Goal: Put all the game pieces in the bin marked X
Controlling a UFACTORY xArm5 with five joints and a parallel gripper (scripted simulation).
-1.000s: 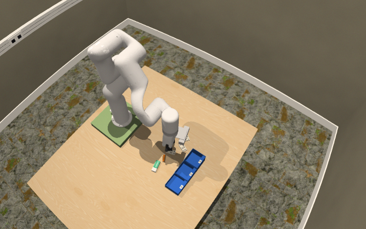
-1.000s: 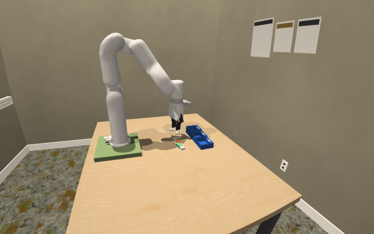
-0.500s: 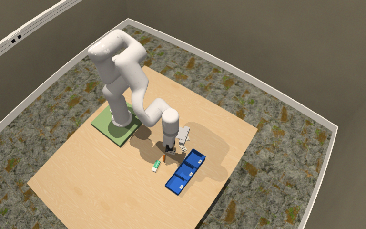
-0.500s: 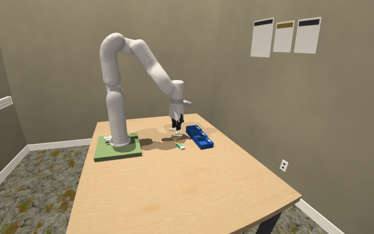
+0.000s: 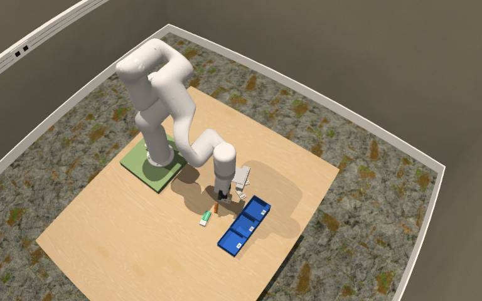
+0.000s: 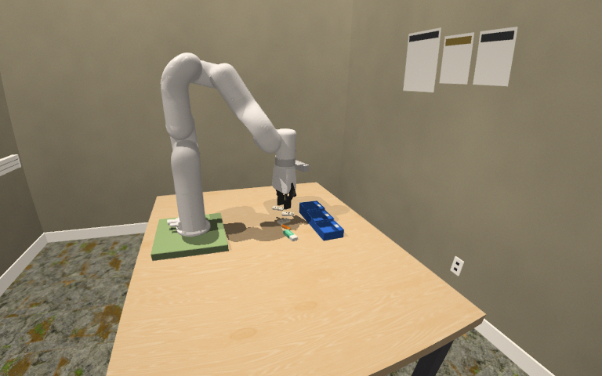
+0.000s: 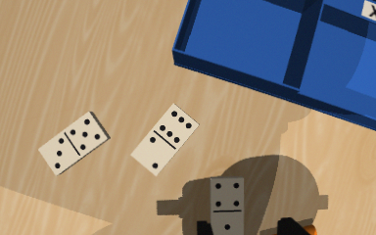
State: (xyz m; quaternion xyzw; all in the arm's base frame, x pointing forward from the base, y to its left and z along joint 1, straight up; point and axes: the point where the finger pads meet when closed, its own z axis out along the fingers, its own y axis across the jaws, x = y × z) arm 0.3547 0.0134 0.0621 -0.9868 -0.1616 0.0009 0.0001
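Three white dominoes lie flat on the wooden table. In the wrist view two lie to the left, one (image 7: 73,142) farther out and one (image 7: 164,138) nearer the middle. The third domino (image 7: 227,203) (image 5: 226,200) lies in the gripper's shadow, just ahead of the left finger. My gripper (image 7: 246,229) (image 5: 223,195) (image 6: 285,202) is open and empty, low above this third domino. A row of three blue bins (image 5: 244,225) (image 6: 320,219) stands to the right. The middle bin, marked X (image 7: 342,59), is empty, and so is the bin beside it (image 7: 244,34).
An orange marker (image 5: 216,207) (image 6: 286,227) (image 7: 311,228) lies close beside the gripper. A green and white eraser (image 5: 205,217) (image 6: 291,236) lies a little beyond it. The arm's green base plate (image 5: 136,160) sits at the table's far left.
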